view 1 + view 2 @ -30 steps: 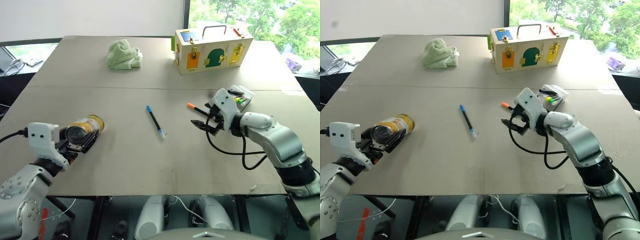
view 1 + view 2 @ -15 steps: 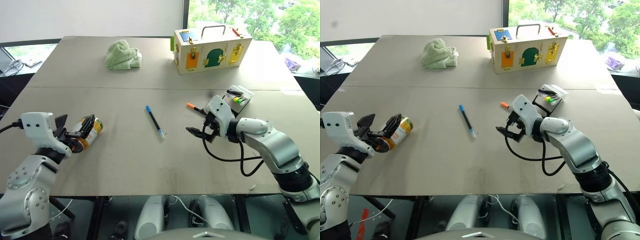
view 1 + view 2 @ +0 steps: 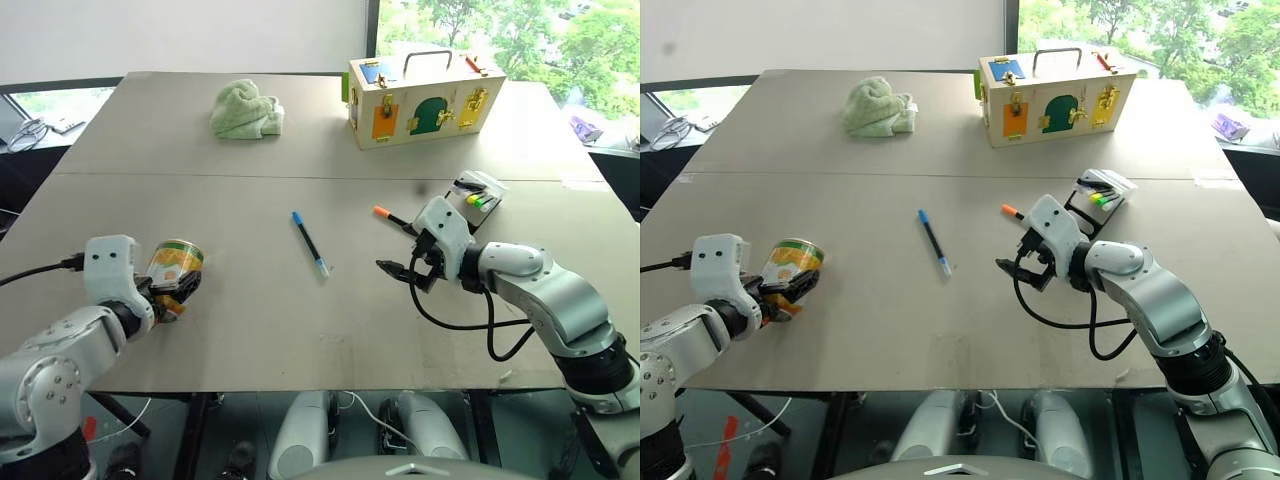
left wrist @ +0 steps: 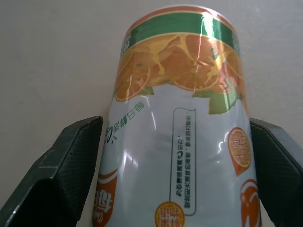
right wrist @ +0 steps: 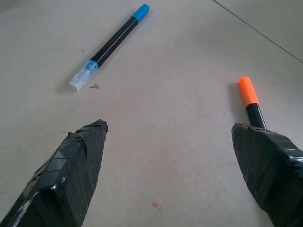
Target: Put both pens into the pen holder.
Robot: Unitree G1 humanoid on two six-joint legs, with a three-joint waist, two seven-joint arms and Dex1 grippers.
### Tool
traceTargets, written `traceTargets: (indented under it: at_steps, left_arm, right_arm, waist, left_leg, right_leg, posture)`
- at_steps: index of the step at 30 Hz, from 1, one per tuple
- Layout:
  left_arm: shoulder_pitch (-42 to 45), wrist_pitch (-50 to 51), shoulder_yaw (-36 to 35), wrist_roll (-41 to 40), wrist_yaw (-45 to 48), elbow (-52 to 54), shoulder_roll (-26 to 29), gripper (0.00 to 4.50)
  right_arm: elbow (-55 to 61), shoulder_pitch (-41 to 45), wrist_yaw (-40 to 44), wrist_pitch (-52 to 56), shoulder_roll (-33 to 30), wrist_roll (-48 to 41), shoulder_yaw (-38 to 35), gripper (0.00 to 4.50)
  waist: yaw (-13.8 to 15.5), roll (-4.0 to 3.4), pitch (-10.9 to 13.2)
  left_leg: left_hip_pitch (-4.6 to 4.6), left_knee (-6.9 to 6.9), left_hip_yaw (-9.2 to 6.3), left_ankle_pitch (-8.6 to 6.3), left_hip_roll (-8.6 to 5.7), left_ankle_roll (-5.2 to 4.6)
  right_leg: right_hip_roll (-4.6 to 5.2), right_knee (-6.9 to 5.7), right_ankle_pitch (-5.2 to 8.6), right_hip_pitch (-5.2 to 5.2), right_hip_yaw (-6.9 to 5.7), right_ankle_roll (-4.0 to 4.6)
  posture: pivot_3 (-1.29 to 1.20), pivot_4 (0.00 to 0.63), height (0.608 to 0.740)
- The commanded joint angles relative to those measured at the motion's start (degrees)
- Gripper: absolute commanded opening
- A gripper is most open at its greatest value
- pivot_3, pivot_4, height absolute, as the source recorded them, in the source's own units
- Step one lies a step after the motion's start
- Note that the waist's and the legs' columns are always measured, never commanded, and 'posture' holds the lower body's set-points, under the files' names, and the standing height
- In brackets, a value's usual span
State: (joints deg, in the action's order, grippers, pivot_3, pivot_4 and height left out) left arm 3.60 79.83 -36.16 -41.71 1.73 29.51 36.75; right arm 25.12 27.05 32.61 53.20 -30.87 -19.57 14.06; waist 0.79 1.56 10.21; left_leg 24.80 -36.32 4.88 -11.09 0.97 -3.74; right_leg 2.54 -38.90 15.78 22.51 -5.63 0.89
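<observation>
The right gripper (image 3: 403,268), jaws spread wide and empty, hangs over the table (image 3: 250,310) with the orange pen (image 5: 250,101) lying just beyond one fingertip and the blue pen (image 3: 310,243) well to its left at mid-table. The holder (image 3: 476,194) stands just behind the right arm, highlighters (image 3: 483,200) in it. At the near left, the left gripper (image 3: 790,287) straddles an orange-printed can (image 3: 172,266) with wide jaws. Neither pen is lifted yet; a clean pick likely means centring both fingers across the orange pen's barrel before closing.
</observation>
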Motion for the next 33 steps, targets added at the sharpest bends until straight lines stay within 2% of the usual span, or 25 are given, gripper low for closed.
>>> traceTargets:
  at_steps: [1,3,4,5,6,7,9,13,19,22,24,26,30,33]
  left_arm:
    - [1.86,0.98,0.8,2.81,-0.29,-2.78,0.62,4.46]
    - [2.53,-0.48,1.33,3.77,0.24,-3.81,0.22,4.46]
    - [2.81,-1.26,1.4,4.24,0.36,-4.21,0.04,3.96]
    - [2.83,-2.11,1.36,4.76,0.56,-4.42,0.04,3.86]
    - [2.71,-3.13,1.19,5.35,0.79,-4.51,0.18,3.45]
    - [2.66,-5.0,0.84,6.05,1.19,-4.65,0.49,3.37]
    - [3.83,-7.71,-1.27,7.14,1.0,-5.7,0.49,3.37]
    - [5.73,-13.94,-0.66,10.73,2.42,-9.24,3.13,3.37]
    - [13.15,-17.06,5.47,15.77,4.78,-22.51,7.87,3.37]
    - [22.3,-24.33,13.01,20.96,9.14,-41.35,10.61,3.37]
    - [25.33,-28.73,16.56,23.13,13.0,-49.05,11.73,3.37]
    - [27.11,-30.83,17.09,23.11,15.68,-51.96,11.96,4.46]
    - [26.79,-30.27,15.95,22.39,17.68,-50.01,12.07,4.46]
    - [21.72,-24.83,11.82,20.08,17.31,-40.36,12.1,4.46]
  right_arm:
    - [3.12,0.18,-0.09,0.06,0.04,-0.56,-1.67,4.5]
    - [3.4,0.0,-0.13,0.03,-0.01,-0.49,-1.65,4.5]
    - [3.41,-0.06,-0.15,-0.07,-0.05,-0.4,-1.66,4.5]
    - [3.45,-0.12,-0.21,-0.05,-0.03,-0.39,-1.74,4.5]
    - [3.57,-0.21,-0.28,0.01,-0.02,-0.41,-1.83,4.5]
    - [3.67,-0.29,-0.38,0.08,0.03,-0.43,-1.95,4.5]
    - [3.87,-0.49,-0.59,0.25,0.11,-0.53,-2.12,4.5]
    - [3.98,-0.73,-0.94,0.06,0.44,-0.45,-1.83,4.5]
    - [3.7,-0.23,-1.12,-0.21,1.45,-0.29,-1.58,4.5]
    - [3.43,0.58,-1.26,-0.44,2.39,-0.35,-1.41,4.5]
    - [3.48,0.86,-1.36,-0.45,2.83,-0.27,-1.48,4.5]
    - [3.84,0.94,-1.48,-0.32,2.92,-0.23,-1.65,4.5]
    - [4.71,0.48,-1.83,0.06,2.59,-0.42,-2.42,4.5]
    - [5.51,-0.14,-2.29,0.37,2.59,-0.6,-2.89,4.5]
  waist:
    - [0.07,0.0,0.0]
    - [0.1,-0.01,0.0]
    - [0.1,-0.01,0.0]
    - [0.08,-0.02,-0.01]
    - [0.02,-0.02,0.0]
    - [0.0,-0.03,0.0]
    - [-0.01,-0.03,0.0]
    - [-0.03,0.0,0.02]
    - [-0.02,0.01,0.03]
    - [0.34,0.05,0.04]
    - [0.12,0.01,0.05]
    - [-0.05,0.0,0.06]
    - [-0.07,0.0,0.07]
    - [-0.22,0.0,0.06]
  left_leg:
    - [0.0,0.0,0.0,0.0,0.0,0.01]
    - [-0.02,0.0,-0.01,-0.01,0.0,0.03]
    - [-0.02,0.01,-0.03,0.0,0.0,0.04]
    - [-0.03,0.01,-0.04,0.0,0.0,0.05]
    - [-0.04,0.01,-0.04,0.0,0.0,0.06]
    - [-0.04,0.01,-0.04,0.0,0.0,0.06]
    - [-0.01,0.02,-0.04,0.0,0.0,0.06]
    - [0.08,0.06,-0.03,0.0,0.0,0.07]
    - [0.19,0.07,-0.01,-0.01,0.0,0.06]
    - [0.18,0.07,-0.04,0.0,-0.01,0.06]
    - [0.2,0.07,-0.03,0.0,-0.01,0.06]
    - [0.18,0.08,0.02,0.0,-0.01,0.06]
    - [0.18,0.12,-0.01,0.0,-0.01,0.07]
    - [0.21,0.12,0.0,0.0,-0.02,0.06]
  right_leg:
    - [0.0,0.0,0.0,0.0,0.0,0.0]
    - [0.01,-0.01,0.0,0.0,-0.01,0.01]
    - [0.01,-0.02,-0.01,0.0,-0.01,0.03]
    - [0.01,-0.03,-0.01,0.01,-0.01,0.03]
    - [0.01,-0.03,-0.01,0.01,-0.01,0.04]
    - [0.02,-0.02,-0.03,0.01,-0.01,0.07]
    - [0.03,-0.01,-0.08,0.06,0.0,0.16]
    - [0.03,0.05,-0.1,0.11,0.0,0.22]
    - [0.06,0.09,-0.11,0.19,-0.01,0.22]
    - [0.06,0.06,-0.1,0.2,-0.07,0.21]
    - [0.05,0.05,-0.1,0.2,-0.09,0.2]
    - [0.08,0.06,-0.11,0.21,-0.04,0.21]
    - [0.1,0.06,-0.11,0.23,-0.04,0.23]
    - [0.15,0.09,-0.11,0.23,-0.04,0.23]
  posture:
    - [0.0,0.15,0.74]
    - [0.0,0.15,0.74]
    - [0.0,0.15,0.74]
    - [0.0,0.15,0.74]
    - [0.0,0.15,0.74]
    - [0.0,0.15,0.74]
    - [0.0,0.15,0.74]
    - [0.0,0.15,0.74]
    - [0.0,0.15,0.74]
    - [0.0,0.15,0.74]
    - [0.0,0.15,0.74]
    - [0.0,0.15,0.74]
    - [0.0,0.15,0.74]
    - [0.0,0.15,0.74]
